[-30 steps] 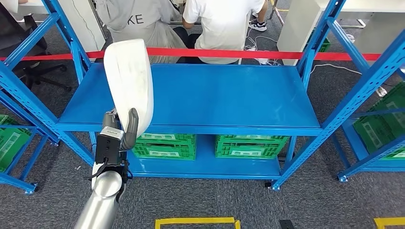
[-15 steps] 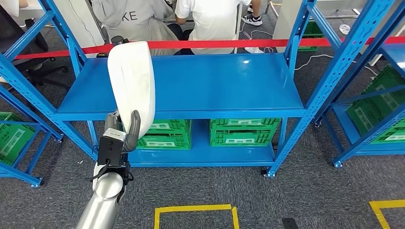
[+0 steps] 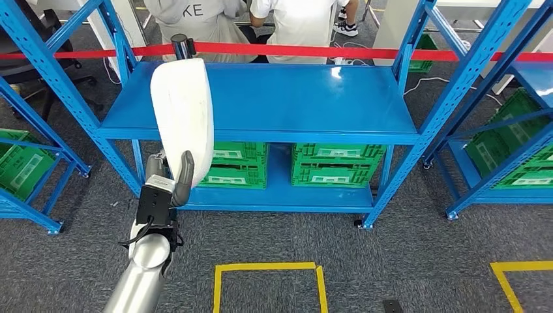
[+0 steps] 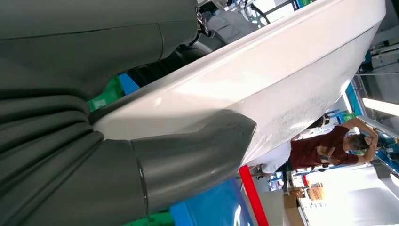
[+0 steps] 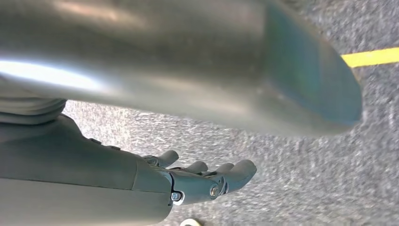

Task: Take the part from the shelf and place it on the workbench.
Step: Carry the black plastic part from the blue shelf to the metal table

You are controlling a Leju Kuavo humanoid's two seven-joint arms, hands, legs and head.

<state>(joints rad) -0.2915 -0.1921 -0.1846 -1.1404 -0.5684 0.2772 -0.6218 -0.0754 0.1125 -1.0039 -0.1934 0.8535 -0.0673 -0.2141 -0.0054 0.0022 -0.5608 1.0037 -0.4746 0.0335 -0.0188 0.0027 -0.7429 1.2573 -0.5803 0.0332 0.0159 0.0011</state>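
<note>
Left hand (image 3: 171, 184) is wrapped around the lower end of the white part (image 3: 184, 117), thumb hooked over the near face and the darker fingers hidden behind it. Up close from the left wrist camera, that thick grey thumb (image 4: 188, 155) presses flat against the pale curved shell (image 4: 282, 75), so the grip looks firm. The part stands nearly upright, a long smooth panel rising from the hand, held out in front of the blue shelf (image 3: 274, 104) and above its near edge. It rests on nothing at all; the hand carries the whole weight from one end.

Right hand (image 5: 202, 176) hangs low over the grey carpet (image 5: 306, 165), fingers loosely apart and holding nothing.

Now the carry. My read is that the part is off the rack and the job is to get it across to the workbench, which I can't pick out in these views. A tall piece gripped at its foot wants to tip, so the wrist should stay steady and any turning of the body should be slow. Keep the top end away from the blue uprights (image 3: 55, 72) and the red tape (image 3: 293, 51) strung along the back. Green crates (image 3: 336, 171) sit on the lower level, and two people sit beyond the tape, so swinging wide that way is a poor idea.
</note>
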